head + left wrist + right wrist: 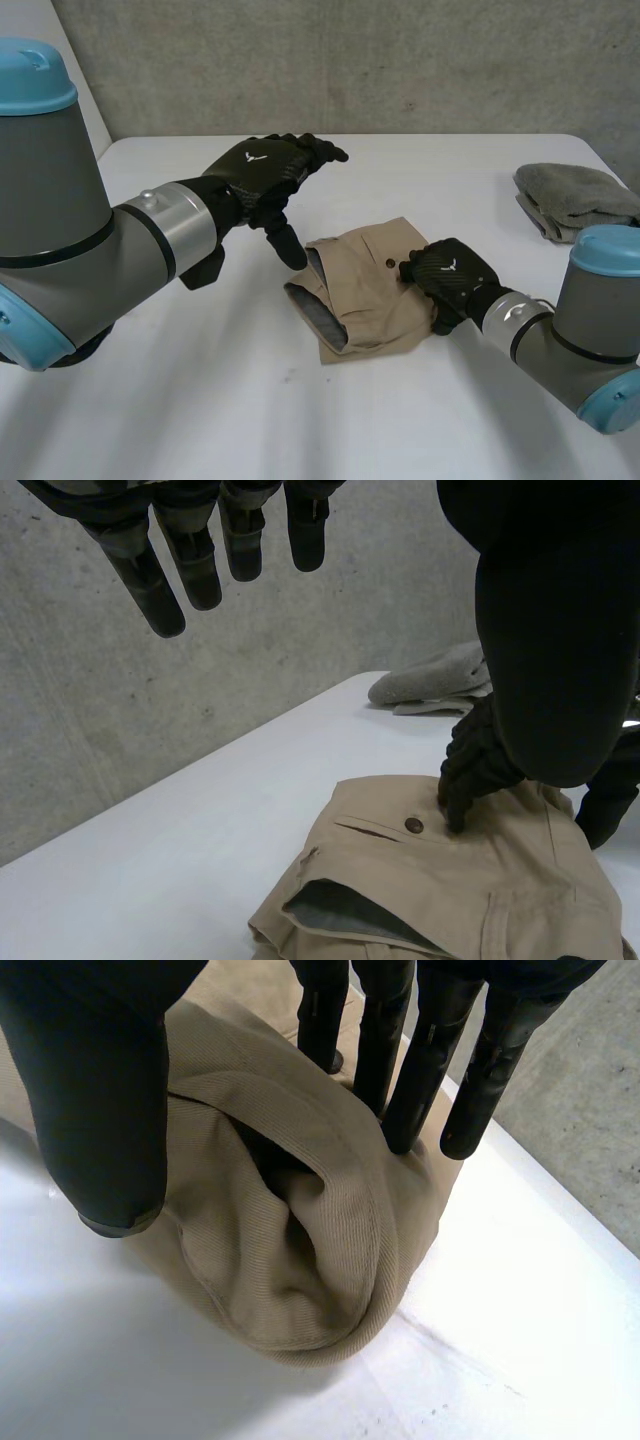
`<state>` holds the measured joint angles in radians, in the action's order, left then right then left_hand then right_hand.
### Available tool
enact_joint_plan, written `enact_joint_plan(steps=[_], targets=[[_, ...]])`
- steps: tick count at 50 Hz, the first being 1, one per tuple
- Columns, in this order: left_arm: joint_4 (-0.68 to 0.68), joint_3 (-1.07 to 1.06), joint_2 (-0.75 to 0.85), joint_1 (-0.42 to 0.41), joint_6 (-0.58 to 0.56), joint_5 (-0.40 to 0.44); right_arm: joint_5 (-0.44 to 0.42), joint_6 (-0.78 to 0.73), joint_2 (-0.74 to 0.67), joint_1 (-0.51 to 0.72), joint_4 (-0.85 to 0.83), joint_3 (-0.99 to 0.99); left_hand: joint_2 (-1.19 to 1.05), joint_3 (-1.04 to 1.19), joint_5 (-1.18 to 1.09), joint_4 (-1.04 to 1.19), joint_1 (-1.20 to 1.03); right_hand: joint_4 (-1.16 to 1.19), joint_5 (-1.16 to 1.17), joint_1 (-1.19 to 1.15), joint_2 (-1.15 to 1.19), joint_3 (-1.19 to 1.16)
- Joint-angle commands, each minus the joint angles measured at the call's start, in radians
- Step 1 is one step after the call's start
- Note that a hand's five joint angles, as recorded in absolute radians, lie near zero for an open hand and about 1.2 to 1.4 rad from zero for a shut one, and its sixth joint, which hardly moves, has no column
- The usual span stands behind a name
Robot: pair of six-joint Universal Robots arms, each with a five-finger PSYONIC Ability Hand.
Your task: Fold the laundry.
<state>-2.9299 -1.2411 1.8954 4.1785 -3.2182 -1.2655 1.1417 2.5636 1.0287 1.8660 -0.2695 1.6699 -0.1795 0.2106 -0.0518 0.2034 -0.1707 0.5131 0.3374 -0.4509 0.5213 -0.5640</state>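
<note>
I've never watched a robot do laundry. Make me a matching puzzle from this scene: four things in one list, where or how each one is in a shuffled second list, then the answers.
Column one
1. left hand
2. right hand
3. tan garment
4. grey cloth

Column two
a. folded near the far right edge of the table, touched by neither hand
b. bent fingers resting on the tan garment's edge
c. raised above the table, open, holding nothing
d. lying folded in the middle of the table

Pairs: 1-c, 2-b, 3-d, 4-a

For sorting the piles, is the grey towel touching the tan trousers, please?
No, the towel lies apart from the trousers, with bare table between.
</note>
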Motion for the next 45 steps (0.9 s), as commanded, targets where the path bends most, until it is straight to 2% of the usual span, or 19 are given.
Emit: enact_joint_plan(steps=[1, 11, 19, 23, 27, 32, 35, 45], targets=[[0.000, -0.001, 0.001, 0.000, 0.000, 0.000, 0.003, -0.013, 0.001, 0.002, 0.001, 0.013, -0.034, 0.003, 0.013, 0.010, -0.043, -0.020, -0.019, -0.042, -0.028, 0.071], [-0.002, -0.001, 0.002, 0.000, 0.000, 0.000, -0.004, -0.013, -0.009, 0.004, -0.013, 0.013, -0.034, 0.003, 0.013, 0.010, -0.043, 0.000, 0.002, -0.063, -0.008, 0.050], [-0.003, -0.001, 0.001, 0.000, 0.000, 0.000, 0.001, -0.013, -0.079, 0.013, -0.019, -0.062, -0.034, 0.003, 0.013, 0.010, -0.043, 0.165, 0.166, -0.227, 0.157, -0.114], [-0.003, -0.001, 0.001, 0.002, 0.000, 0.002, 0.004, -0.008, -0.116, 0.015, -0.020, -0.102, -0.034, 0.003, 0.013, 0.010, -0.043, 0.326, 0.327, -0.388, 0.318, -0.275], [-0.003, -0.001, -0.001, 0.006, 0.000, 0.002, 0.009, 0.004, -0.131, 0.015, -0.033, -0.150, -0.034, 0.003, 0.013, 0.010, -0.043, 0.648, 0.649, -0.711, 0.640, -0.597], [-0.003, -0.001, -0.001, 0.006, 0.000, 0.002, 0.019, 0.020, -0.137, 0.015, -0.053, -0.199, -0.037, 0.006, 0.010, 0.013, -0.046, 0.717, 0.718, -0.779, 0.708, -0.666], [-0.003, -0.001, -0.001, 0.006, 0.000, 0.002, 0.023, 0.030, -0.157, 0.015, -0.050, -0.238, -0.040, 0.009, 0.007, 0.016, -0.049, 0.883, 0.884, -0.945, 0.874, -0.832], [-0.003, -0.001, 0.001, 0.008, 0.000, 0.002, 0.047, 0.020, -0.233, -0.007, -0.042, -0.355, -0.043, 0.012, 0.004, 0.019, -0.052, 0.883, 0.884, -0.945, 0.875, -0.832]])
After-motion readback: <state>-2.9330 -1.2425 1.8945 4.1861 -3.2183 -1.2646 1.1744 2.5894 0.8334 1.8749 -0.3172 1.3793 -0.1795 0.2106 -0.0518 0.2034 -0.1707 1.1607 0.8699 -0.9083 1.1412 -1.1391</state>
